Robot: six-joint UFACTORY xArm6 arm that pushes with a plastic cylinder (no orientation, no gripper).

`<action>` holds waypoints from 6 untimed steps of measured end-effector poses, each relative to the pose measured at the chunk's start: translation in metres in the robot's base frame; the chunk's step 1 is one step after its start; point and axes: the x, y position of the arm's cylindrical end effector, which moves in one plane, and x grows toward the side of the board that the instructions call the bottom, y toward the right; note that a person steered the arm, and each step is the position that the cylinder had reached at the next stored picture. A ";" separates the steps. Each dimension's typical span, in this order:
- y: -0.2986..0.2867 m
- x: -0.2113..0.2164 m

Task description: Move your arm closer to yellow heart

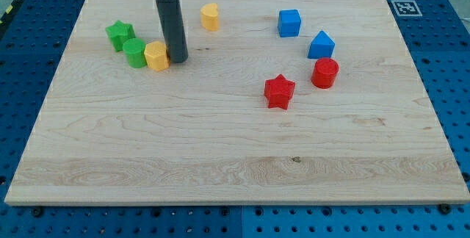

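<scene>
My tip (178,60) sits on the board (220,164), near the view's top left. It has no fingers, so there is nothing to open or close. It is just a dark rod that pushes.

There are two yellow blocks. One yellow block (156,56) is right by my tip, on its left side, touching it or almost touching. Its shape is angular and many-sided. The other is the yellow heart (211,17). It sits up near the top edge of the board.

The heart lies up and to the right of my tip. It is near, but there is a gap between them. Nothing is in the way.

So I think the move should go up and a bit right, away from the close yellow block. If my tip slides left by mistake, it could bump that block and the green round block (135,52) next to it. A green star (120,34) sits just past those.

The red star (279,91), the red round block (324,73) and the two blue blocks (289,23) (321,45) are far off on the right. They do not matter for this move.
</scene>
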 end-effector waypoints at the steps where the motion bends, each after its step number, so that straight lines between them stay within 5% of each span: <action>1: 0.000 -0.011; 4: -0.002 -0.122; 6: 0.113 -0.129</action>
